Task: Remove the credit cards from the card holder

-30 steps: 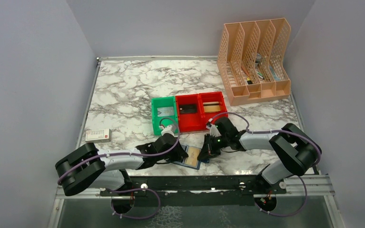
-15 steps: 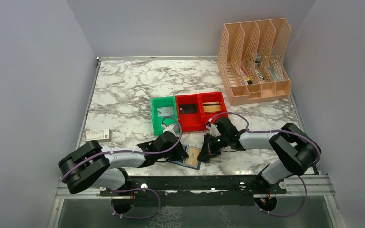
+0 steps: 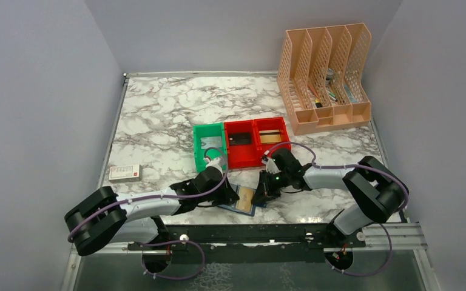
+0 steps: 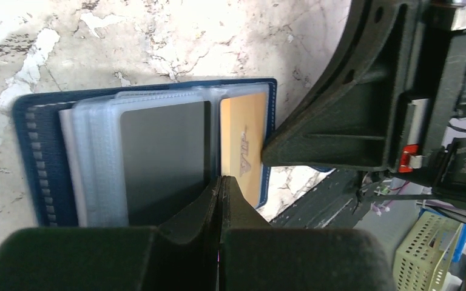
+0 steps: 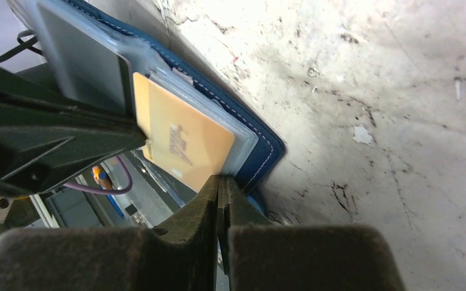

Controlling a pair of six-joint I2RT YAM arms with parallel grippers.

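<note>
The navy card holder lies open on the marble near the front edge. Its clear sleeves hold a tan card and a grey card. My left gripper is shut, its tips resting on the holder where the grey card meets the tan card. My right gripper is shut, its tips against the corner of the tan card at the holder's blue edge. No card sits between either gripper's fingers.
A green bin and a red double bin stand just behind the grippers, each with a card inside. A peach file organizer stands at the back right. A small white-and-red box lies at the left. The black rail runs along the front.
The left arm's rear links have shifted slightly to the left. Both grippers stay shut on the open holder, and the cards have not moved.
</note>
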